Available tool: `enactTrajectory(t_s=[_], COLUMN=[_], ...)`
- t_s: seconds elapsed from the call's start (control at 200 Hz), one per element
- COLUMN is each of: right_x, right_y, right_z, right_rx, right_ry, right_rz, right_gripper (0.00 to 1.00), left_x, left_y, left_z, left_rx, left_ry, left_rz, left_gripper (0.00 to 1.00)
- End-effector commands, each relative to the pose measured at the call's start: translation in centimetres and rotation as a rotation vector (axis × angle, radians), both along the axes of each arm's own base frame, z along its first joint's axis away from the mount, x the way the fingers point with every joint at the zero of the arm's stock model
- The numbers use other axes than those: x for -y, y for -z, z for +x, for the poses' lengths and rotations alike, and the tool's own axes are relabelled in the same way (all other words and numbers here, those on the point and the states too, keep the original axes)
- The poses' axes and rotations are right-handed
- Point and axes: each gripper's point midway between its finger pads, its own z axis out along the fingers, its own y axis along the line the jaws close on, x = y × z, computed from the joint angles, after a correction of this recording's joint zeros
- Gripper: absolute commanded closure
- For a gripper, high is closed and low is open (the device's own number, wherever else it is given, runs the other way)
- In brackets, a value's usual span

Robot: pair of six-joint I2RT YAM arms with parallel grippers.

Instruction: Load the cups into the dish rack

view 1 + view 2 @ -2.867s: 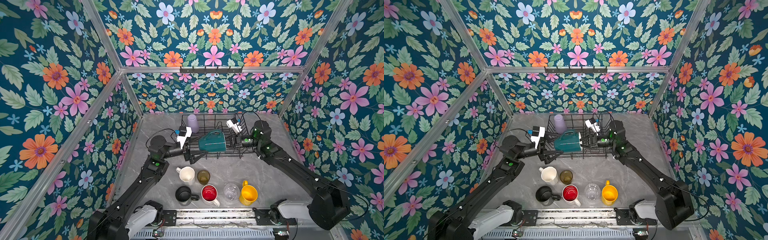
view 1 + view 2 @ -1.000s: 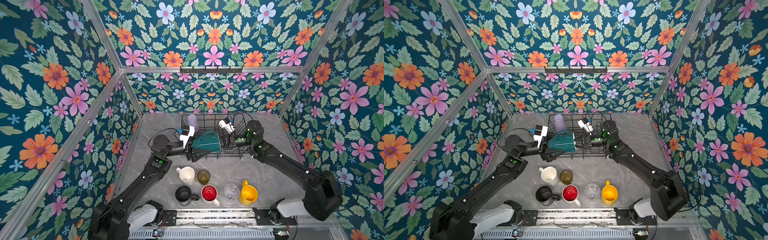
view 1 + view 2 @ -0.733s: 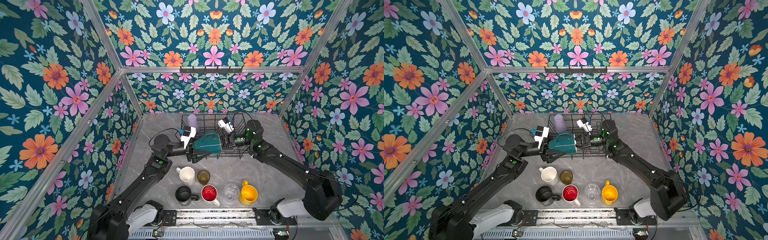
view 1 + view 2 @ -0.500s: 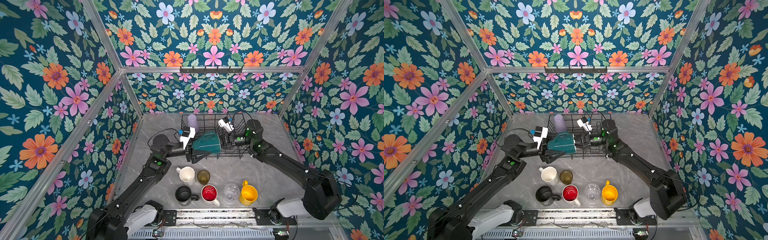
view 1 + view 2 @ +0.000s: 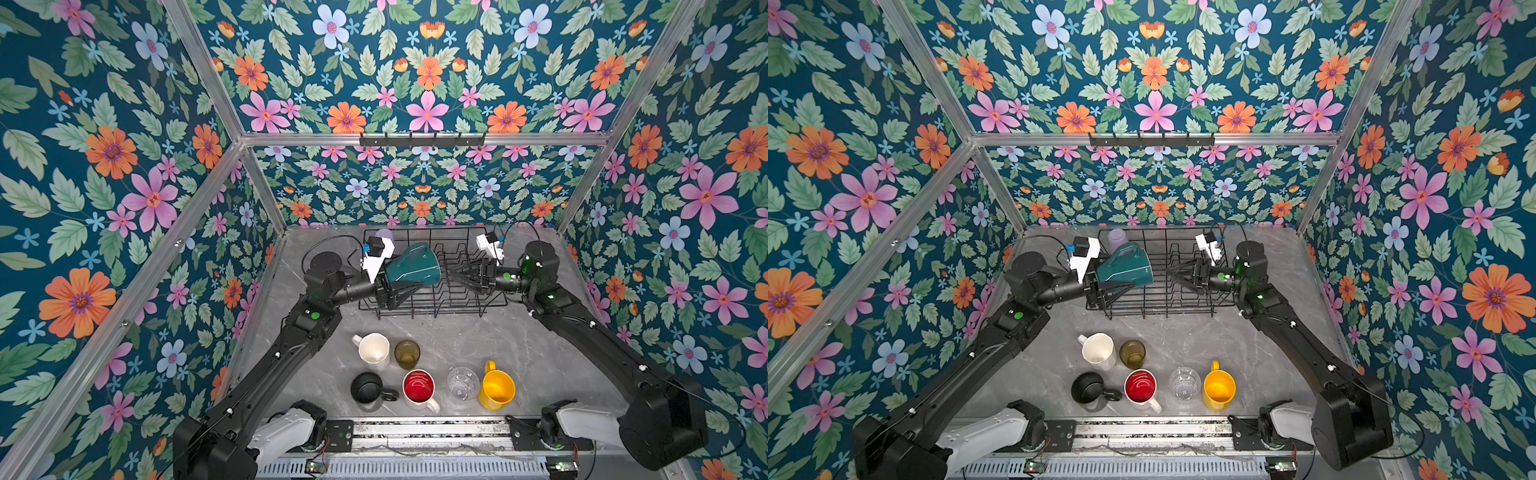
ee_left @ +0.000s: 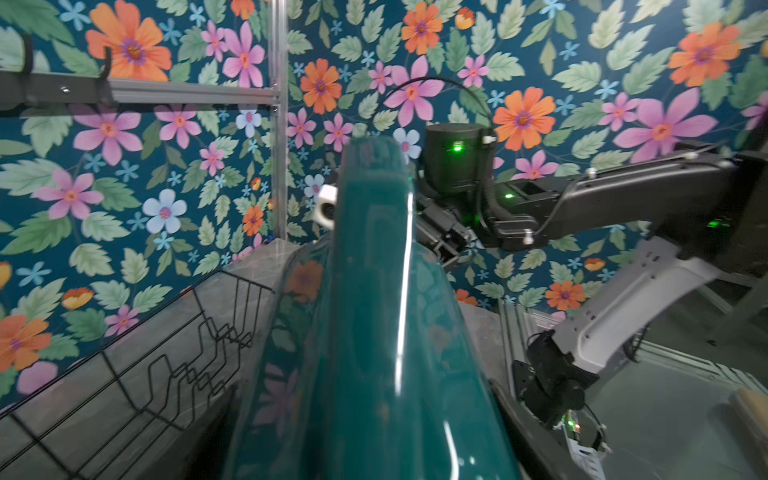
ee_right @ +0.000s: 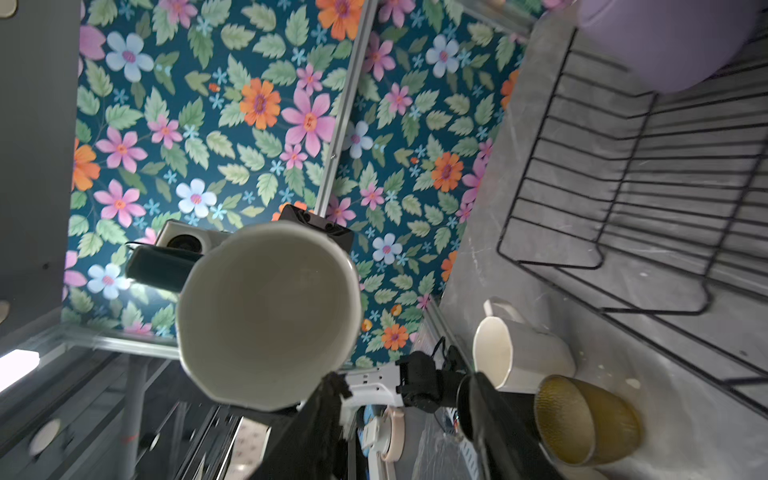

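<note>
My left gripper [image 5: 402,282] is shut on the base of the teal mug [image 5: 411,266], which lies sideways in the air over the left part of the black wire dish rack [image 5: 436,312]. The mug's white mouth [image 7: 266,316] faces my right gripper [image 5: 457,277], which stands open just clear of the rim with nothing between its fingers. A lilac tumbler [image 5: 1117,239] sits in the rack's far left corner. On the table in front stand a cream-white mug [image 5: 374,349], an amber glass [image 5: 407,353], a black mug [image 5: 368,386], a red-inside white mug [image 5: 419,386], a clear glass [image 5: 462,382] and a yellow mug [image 5: 496,388].
Floral walls close in the grey marble table [image 5: 540,353] on the left, back and right. A black hook bar [image 5: 422,139] runs along the back wall above the rack. A metal rail [image 5: 415,430] with both arm bases lines the near edge.
My right gripper's jaws have spread apart at the teal mug's mouth. The left gripper still holds the mug over the rack.
</note>
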Motion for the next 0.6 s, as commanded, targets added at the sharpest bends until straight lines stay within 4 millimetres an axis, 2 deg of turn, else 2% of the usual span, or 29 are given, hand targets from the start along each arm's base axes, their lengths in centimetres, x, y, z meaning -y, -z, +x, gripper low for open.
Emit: enactTrajectory(t_s=[0.0,0.135,0.27,0.435,0.595], right_x=[2.5,4.9,6.3,7.0,7.5], right_y=[2.3,3.5,3.4,3.3,3.3], right_z=[0.9,0.8,0.6,0.1,0.0], right_rx=[-0.008,0.035,0.095,0.141,0.161], right_ry=[0.156,0.291,0.369,0.385,0.409], right_rz=[-0.122,-0.263,-0.316,-0.355,-0.383], right_gripper=[0.42,0.23,0.1,0.03,0.01], left_x=[-0.6,-0.7,-0.6,-0.9,-1.9], left_y=[1.1,2.4,4.1,6.6,9.5], left_z=[2.9,6.1,8.5,10.8,12.8], left_rx=[-0.041,-0.128,-0.213,-0.302,-0.381], left_ry=[-0.138,-0.239,-0.295,-0.365,-0.473], left_rz=[0.082,0.174,0.269,0.399,0.538], left_gripper=[1.0,1.0,1.0,1.0,1.0])
